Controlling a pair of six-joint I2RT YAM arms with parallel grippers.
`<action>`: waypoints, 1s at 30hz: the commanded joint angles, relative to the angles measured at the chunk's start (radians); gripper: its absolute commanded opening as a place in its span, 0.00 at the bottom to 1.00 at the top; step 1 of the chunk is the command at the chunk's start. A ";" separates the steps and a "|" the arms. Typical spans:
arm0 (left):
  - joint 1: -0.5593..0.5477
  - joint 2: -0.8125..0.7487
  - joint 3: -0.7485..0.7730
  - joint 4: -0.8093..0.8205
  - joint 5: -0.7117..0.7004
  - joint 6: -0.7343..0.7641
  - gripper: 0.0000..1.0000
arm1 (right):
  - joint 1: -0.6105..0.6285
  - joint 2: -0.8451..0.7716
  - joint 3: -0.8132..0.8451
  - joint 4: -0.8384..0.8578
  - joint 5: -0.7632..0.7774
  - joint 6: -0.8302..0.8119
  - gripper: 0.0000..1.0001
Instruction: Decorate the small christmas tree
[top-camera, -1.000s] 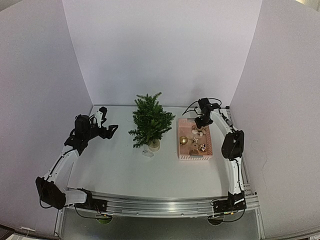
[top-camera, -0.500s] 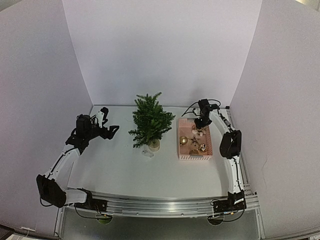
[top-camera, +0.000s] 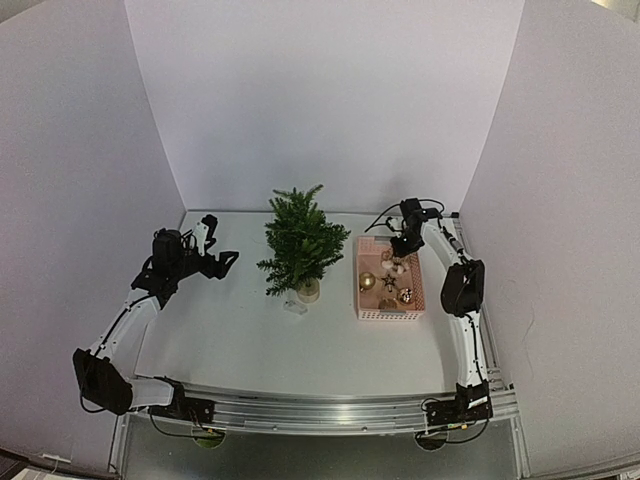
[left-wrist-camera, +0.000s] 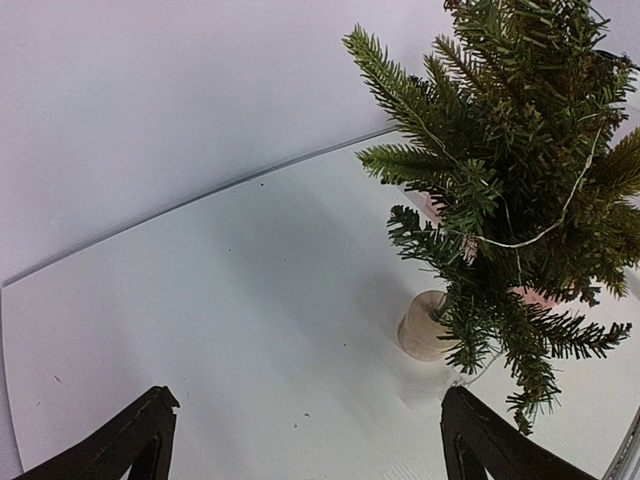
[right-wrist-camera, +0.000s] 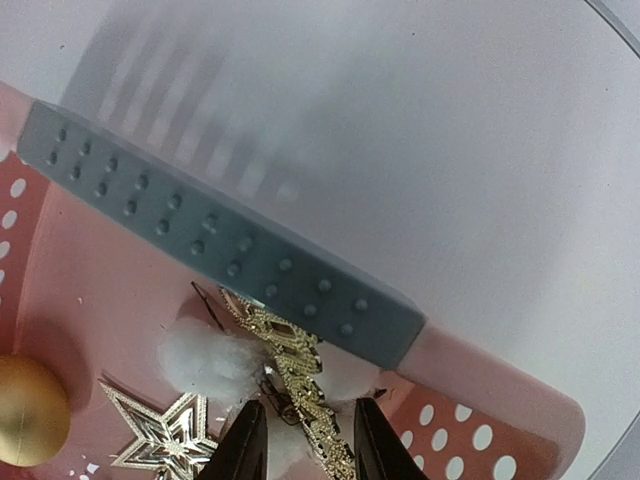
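Near the middle of the white table (top-camera: 230, 330), slightly toward the far wall, stands the small christmas tree (top-camera: 300, 243). It is a miniature dark green artificial fir with bristly needle branches on a pale stub base (left-wrist-camera: 424, 326). A thin pale wire (left-wrist-camera: 545, 228) loops through its boughs. Just to its right lies a pink perforated plastic basket (top-camera: 390, 317) of ornaments.

The left gripper (left-wrist-camera: 308, 400) hovers well to the tree's left, its fingers spread wide and holding nothing. The right gripper (right-wrist-camera: 305, 440) is down in the basket's far end. Its black fingers (right-wrist-camera: 243, 445) sit narrowly on either side of a glittery gold filigree ornament (right-wrist-camera: 290, 365). Around it lie a white cotton puff (right-wrist-camera: 200, 355), a gold openwork star (right-wrist-camera: 165, 432) and a shiny gold ball (right-wrist-camera: 25, 410). Whether the pads already bite on the filigree piece I cannot tell.

The tree looks light and top-heavy on that small foot, so a sideways push high up would likely tip or slide it. Its needles should be springy rather than fragile, bending and recoiling under a finger. The best place to steady it seems low on the stem just above the base, or a press on the base itself. Ornaments belong on the outer branch tips, approached gently from the right.
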 joint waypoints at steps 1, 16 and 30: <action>0.004 -0.003 0.025 0.039 0.020 0.013 0.92 | 0.002 -0.019 0.000 -0.024 -0.051 -0.006 0.27; 0.005 -0.003 0.017 0.052 0.024 0.026 0.92 | 0.001 -0.056 -0.012 -0.032 -0.075 0.004 0.00; 0.005 0.002 0.027 0.058 0.041 0.041 0.92 | 0.001 -0.178 -0.023 -0.033 -0.134 0.044 0.00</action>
